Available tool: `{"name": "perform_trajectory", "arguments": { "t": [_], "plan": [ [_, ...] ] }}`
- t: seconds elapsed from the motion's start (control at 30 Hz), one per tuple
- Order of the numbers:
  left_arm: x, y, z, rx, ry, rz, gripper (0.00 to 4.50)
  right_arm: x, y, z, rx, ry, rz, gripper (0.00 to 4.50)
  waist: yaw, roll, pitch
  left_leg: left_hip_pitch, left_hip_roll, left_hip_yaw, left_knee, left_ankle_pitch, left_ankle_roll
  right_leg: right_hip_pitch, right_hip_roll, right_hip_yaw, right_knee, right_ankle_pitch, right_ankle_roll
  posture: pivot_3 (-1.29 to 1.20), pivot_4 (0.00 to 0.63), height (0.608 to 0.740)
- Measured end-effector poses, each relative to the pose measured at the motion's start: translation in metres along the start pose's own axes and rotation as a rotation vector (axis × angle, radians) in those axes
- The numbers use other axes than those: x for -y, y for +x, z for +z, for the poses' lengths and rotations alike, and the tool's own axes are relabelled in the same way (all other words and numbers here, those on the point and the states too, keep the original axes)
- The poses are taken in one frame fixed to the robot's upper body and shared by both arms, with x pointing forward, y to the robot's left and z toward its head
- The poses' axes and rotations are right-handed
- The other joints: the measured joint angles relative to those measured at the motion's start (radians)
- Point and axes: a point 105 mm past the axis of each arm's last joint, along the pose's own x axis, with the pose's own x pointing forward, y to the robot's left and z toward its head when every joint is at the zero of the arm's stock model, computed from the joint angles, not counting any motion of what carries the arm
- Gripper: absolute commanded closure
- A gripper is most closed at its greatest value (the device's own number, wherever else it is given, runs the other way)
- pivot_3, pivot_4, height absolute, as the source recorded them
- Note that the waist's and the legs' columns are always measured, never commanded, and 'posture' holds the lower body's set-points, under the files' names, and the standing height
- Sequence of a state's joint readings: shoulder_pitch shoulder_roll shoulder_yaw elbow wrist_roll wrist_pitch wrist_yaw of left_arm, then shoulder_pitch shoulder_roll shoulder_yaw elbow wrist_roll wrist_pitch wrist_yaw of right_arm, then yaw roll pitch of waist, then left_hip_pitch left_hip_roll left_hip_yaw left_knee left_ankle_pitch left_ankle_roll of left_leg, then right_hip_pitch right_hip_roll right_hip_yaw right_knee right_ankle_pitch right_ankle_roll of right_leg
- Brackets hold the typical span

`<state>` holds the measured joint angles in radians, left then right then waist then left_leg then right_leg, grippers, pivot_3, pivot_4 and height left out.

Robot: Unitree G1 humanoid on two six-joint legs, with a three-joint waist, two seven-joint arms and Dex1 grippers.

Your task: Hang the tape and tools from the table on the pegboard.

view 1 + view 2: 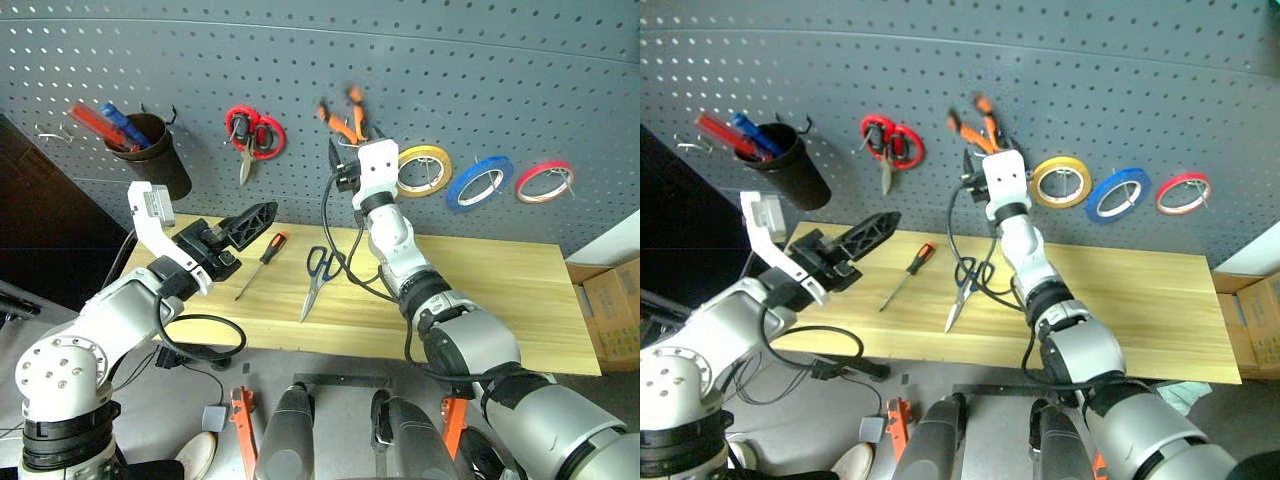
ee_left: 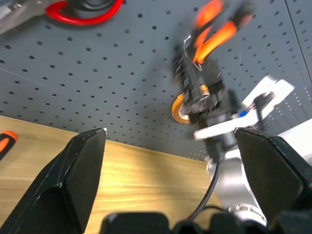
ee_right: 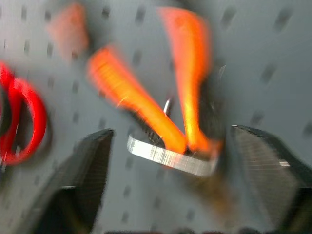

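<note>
The orange-handled pliers (image 1: pixel 345 115) hang blurred on the dark grey pegboard (image 1: pixel 150 60). Just below them my right gripper (image 3: pixel 170 130) is open, its fingers (image 3: pixel 90 168) apart on either side of the pliers' head (image 3: pixel 170 156) without touching it. The blue tape (image 1: pixel 480 182) hangs on the board between a yellow ring (image 1: pixel 425 170) and a red ring (image 1: pixel 545 180). On the wooden table (image 1: pixel 520 300) lie the screwdriver (image 1: pixel 262 263) and the black-handled scissors (image 1: pixel 318 275). My left gripper (image 1: pixel 262 215) hovers open and empty over the table's left end.
Red-handled scissors (image 1: pixel 250 135) hang left of the pliers. A black cup (image 1: pixel 150 150) with red and blue pens hangs at the far left. A cardboard box (image 1: pixel 615 305) stands beyond the table's right end. A black cable (image 1: pixel 345 265) trails from my right arm over the scissors.
</note>
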<state>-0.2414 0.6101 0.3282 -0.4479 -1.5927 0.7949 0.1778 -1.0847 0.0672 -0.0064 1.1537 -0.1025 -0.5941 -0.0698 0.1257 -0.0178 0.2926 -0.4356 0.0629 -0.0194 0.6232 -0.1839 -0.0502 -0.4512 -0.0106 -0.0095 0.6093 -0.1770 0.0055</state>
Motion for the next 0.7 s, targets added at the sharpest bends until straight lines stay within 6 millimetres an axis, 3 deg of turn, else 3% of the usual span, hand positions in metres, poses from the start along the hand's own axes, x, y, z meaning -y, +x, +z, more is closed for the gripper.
{"name": "perform_trajectory", "arguments": {
  "t": [0.17, 0.27, 0.37, 0.43, 0.57, 0.7],
  "plan": [
    [-0.005, 0.014, -0.008, 0.010, -0.025, -0.022, 0.00, 0.017, -0.022, -0.018, -0.041, -0.005, 0.058, 0.03, 0.002, -0.001, 0.000, -0.002, 0.000, 0.006, 0.001, 0.001, 0.001, 0.000, -0.003, 0.001, 0.000, 0.000, 0.000, 0.24, 0.246, 0.740],
    [-0.007, 0.026, -0.011, 0.009, 0.006, -0.038, 0.00, 0.027, -0.054, -0.022, -0.069, -0.027, 0.120, 0.03, 0.001, -0.001, -0.001, -0.006, 0.000, 0.008, -0.001, -0.001, -0.002, -0.002, -0.003, 0.001, 0.002, -0.004, 0.007, 0.18, 0.231, 0.740],
    [-0.016, 0.032, -0.020, -0.028, 0.052, -0.023, 0.00, 0.038, -0.082, -0.014, -0.119, -0.060, 0.166, 0.03, -0.009, -0.001, -0.002, -0.013, 0.000, 0.007, 0.000, -0.004, -0.008, -0.008, -0.002, 0.000, 0.004, -0.006, 0.015, 0.10, 0.210, 0.740],
    [-0.026, 0.038, -0.032, -0.079, 0.096, 0.004, 0.00, 0.045, -0.098, 0.002, -0.147, -0.088, 0.216, 0.03, -0.022, -0.001, -0.003, -0.015, 0.000, 0.007, 0.000, -0.006, -0.012, -0.009, -0.002, -0.001, 0.003, -0.006, 0.014, 0.07, 0.199, 0.740],
    [-0.054, 0.050, -0.052, -0.161, 0.227, 0.104, 0.00, 0.028, -0.134, 0.022, -0.240, -0.075, 0.422, 0.03, -0.054, -0.004, -0.006, -0.014, 0.000, 0.007, 0.000, -0.009, -0.013, -0.009, -0.002, -0.001, 0.002, -0.010, 0.021, 0.00, 0.200, 0.740],
    [-0.085, 0.059, -0.080, -0.278, 0.368, 0.201, 0.00, 0.020, -0.172, 0.011, -0.407, -0.056, 0.563, 0.03, -0.086, -0.005, -0.007, -0.014, 0.000, 0.008, 0.005, -0.009, -0.013, -0.007, -0.003, 0.000, 0.003, -0.010, 0.020, -0.02, 0.204, 0.740]
  ]
}}
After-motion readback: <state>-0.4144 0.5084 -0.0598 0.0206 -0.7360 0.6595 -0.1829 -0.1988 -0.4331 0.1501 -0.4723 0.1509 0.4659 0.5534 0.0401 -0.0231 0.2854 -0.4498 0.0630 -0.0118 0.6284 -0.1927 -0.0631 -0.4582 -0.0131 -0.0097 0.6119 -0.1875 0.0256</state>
